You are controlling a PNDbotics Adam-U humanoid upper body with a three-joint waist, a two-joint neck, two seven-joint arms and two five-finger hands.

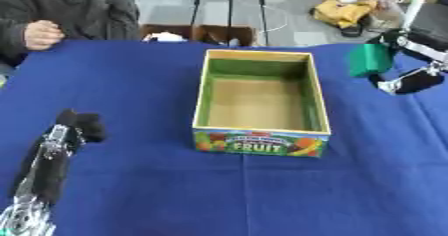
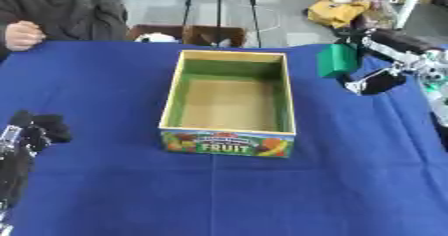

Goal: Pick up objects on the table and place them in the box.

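Nearest us, our left hand (image 1: pixel 79 125) idles low at the left, fingers curled on nothing. Mid-table, the fruit box (image 1: pixel 260 99) stands open and looks empty. Farther right, our right hand (image 2: pixel 372 62) pinches a green block (image 2: pixel 337 60) held clear of the blue cloth (image 1: pixel 122 85), just beyond the box's right wall. We judge it best to carry it left over the rim before letting go.

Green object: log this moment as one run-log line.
right robot hand: holding green object right of box | box: holds nothing visible | left robot hand: idle, lower left, curled
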